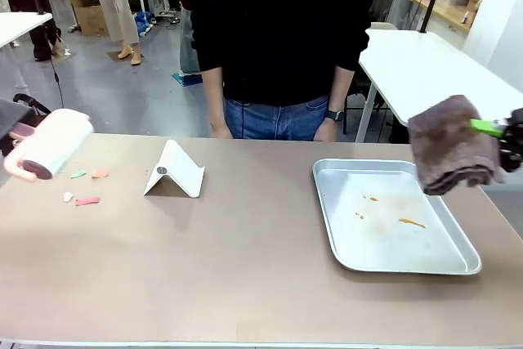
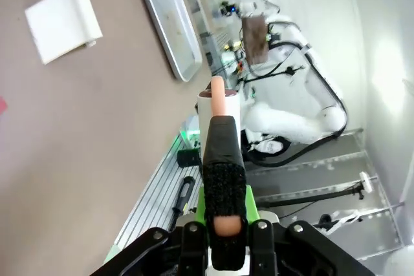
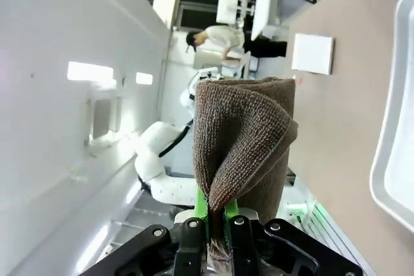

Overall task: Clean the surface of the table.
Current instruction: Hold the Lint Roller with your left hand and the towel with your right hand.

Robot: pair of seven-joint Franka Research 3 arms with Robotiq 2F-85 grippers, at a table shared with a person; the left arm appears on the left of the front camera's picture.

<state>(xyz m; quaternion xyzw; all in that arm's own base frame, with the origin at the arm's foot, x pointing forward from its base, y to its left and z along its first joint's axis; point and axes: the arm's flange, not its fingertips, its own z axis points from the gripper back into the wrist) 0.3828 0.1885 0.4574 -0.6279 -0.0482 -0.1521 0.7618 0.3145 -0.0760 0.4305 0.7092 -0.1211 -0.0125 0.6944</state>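
Table (image 1: 245, 267) below right claw (image 1: 488, 127) clamping cloth (image 1: 452, 146), left claw (image 2: 222, 127) clamping roller (image 1: 53, 143).

Item: table (image 1: 245, 267). You have one large rectangular top, smooth and matte, tan-brown, with a thin pale edge along the near side. Pose: level, spanning the front view from left to right. Condition: the middle and the near side are bare and unmarked. On the left part, toward the far edge, you find a few small scraps (image 1: 87, 200) lying loose on the surface: green, orange, white and pink, close together.
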